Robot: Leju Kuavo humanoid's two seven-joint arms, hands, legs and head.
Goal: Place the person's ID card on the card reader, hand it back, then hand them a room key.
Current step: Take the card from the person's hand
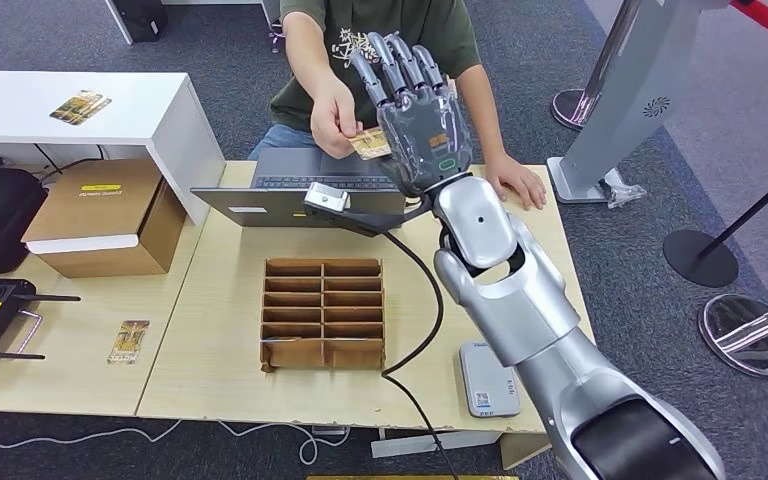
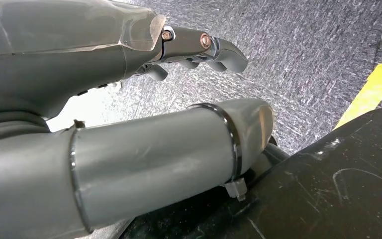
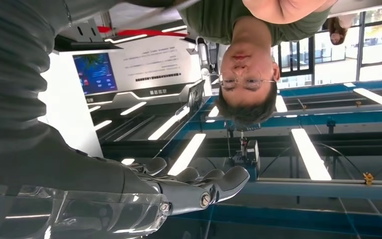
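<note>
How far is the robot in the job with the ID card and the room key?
Nothing looks finished. In hand: the right robot hand is raised, fingers spread, at the card the person's hand holds out; whether it grips the card is unclear. Left: the card reader is bare, then the return and the room key.

The robot's shiny silver right arm ends in a grey right hand with dark fingers, maybe under clear plastic.

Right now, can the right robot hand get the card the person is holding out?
Probably yes. The right robot hand is raised, fingers apart, right beside the card in the person's hand, with nothing between them.
</note>
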